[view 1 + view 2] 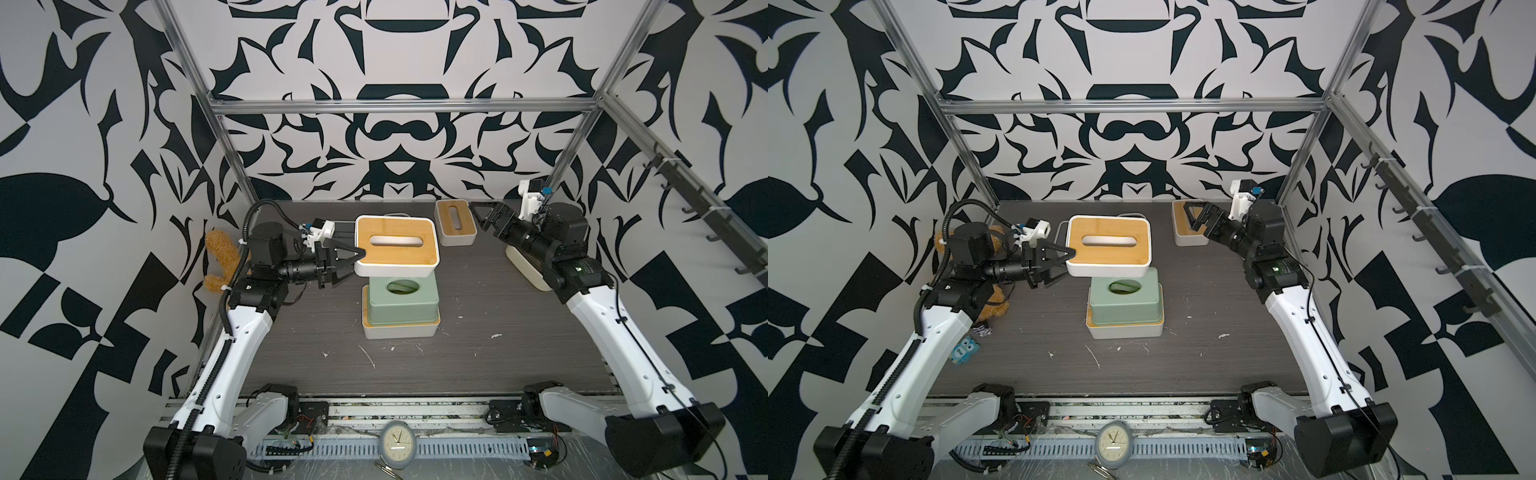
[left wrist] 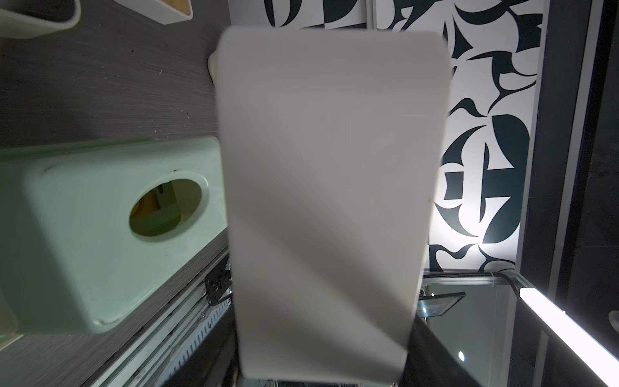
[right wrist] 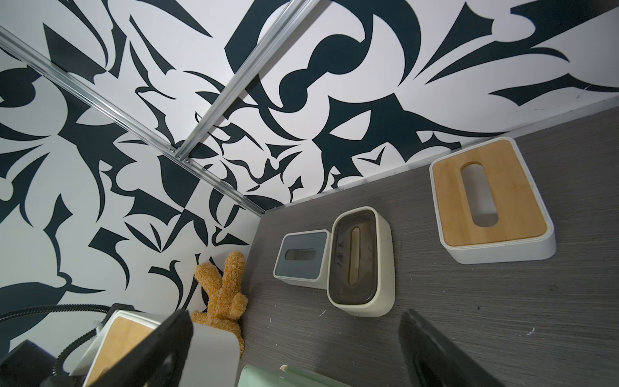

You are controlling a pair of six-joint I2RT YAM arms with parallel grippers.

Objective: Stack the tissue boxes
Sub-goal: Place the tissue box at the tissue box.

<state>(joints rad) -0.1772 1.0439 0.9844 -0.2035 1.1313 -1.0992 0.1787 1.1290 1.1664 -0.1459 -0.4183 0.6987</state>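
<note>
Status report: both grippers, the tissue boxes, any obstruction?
Left gripper shut on white bamboo-lidded box, partly over mint green box stacked on second bamboo-lidded box. Right gripper open, empty. Nothing in between.

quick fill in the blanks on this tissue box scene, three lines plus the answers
The left gripper holds the bamboo-lidded box ____ than the mint green box.
The mint green box rests on a white base box, a stack ____ boxes high.
The jaws of the right gripper are ____, holding nothing.
Missing: higher; two; open.
</note>
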